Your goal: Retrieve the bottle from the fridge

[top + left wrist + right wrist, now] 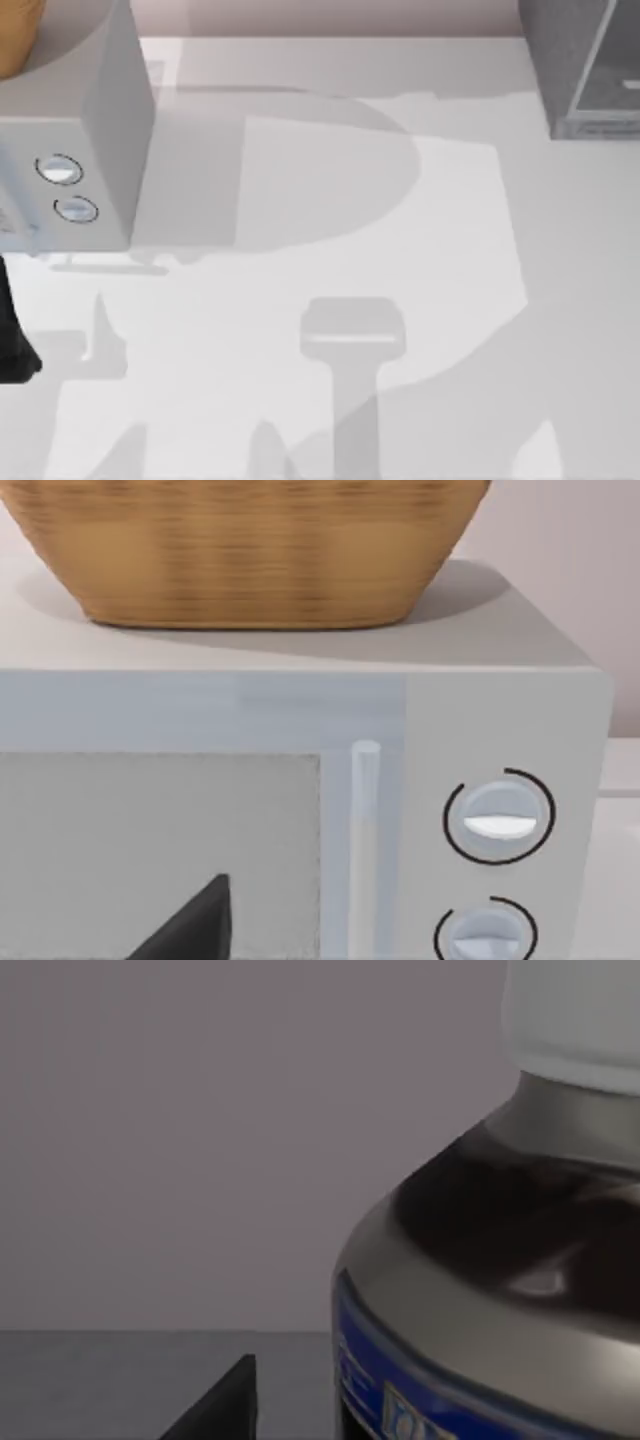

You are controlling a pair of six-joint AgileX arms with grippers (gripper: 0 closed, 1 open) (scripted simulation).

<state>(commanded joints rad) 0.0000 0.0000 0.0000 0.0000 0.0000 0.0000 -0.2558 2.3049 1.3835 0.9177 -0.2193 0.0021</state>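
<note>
The bottle (480, 1290) looms close in the right wrist view: a dark glossy rounded body, a blue label band low down and a pale cap on top. It stands upright on a dark grey floor in front of a plain grey wall. A black tip of my right gripper (222, 1405) shows just beside the bottle, apart from it. The fridge (585, 70), dark grey and speckled with a lighter glassy panel, stands at the table's far right corner in the top view. My left gripper (190, 930) hangs in front of the light grey box.
A light grey box with two round dials (75, 150) stands at the far left, its door and handle (365, 850) facing my left wrist camera. A woven basket (250, 550) sits on top of it. My left arm (12, 345) is at the table's left edge. The white table (400, 250) carries arm shadows.
</note>
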